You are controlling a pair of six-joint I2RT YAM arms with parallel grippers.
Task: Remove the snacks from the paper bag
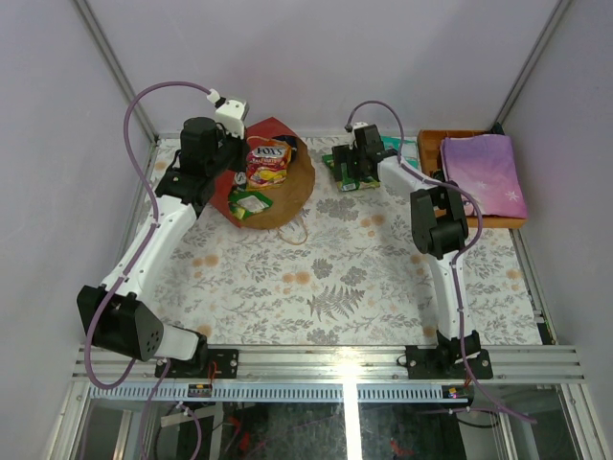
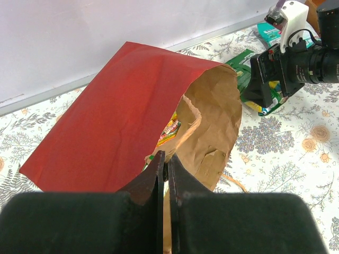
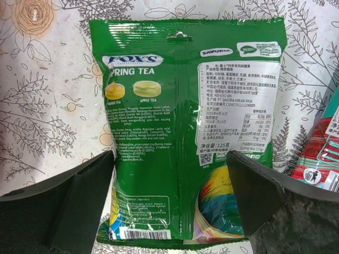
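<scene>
The paper bag [image 1: 287, 199], red outside and brown inside, lies at the back left with its mouth open; it also shows in the left wrist view [image 2: 106, 116]. A yellow-red packet [image 1: 267, 161] and a green packet [image 1: 251, 202] lie in its mouth. My left gripper [image 1: 228, 165] is shut on the bag's rim [image 2: 165, 159]. My right gripper [image 1: 347, 172] is open low over a green Fox's packet [image 3: 180, 106] lying flat on the table, one finger on each side [image 3: 170, 159]. A teal packet [image 1: 397, 146] lies just right of it.
An orange-brown wooden tray [image 1: 431, 144] stands at the back right with a purple cloth [image 1: 484, 172] lying on it. The flowered tablecloth [image 1: 326, 278] covers the table. Grey walls close in the back and both sides.
</scene>
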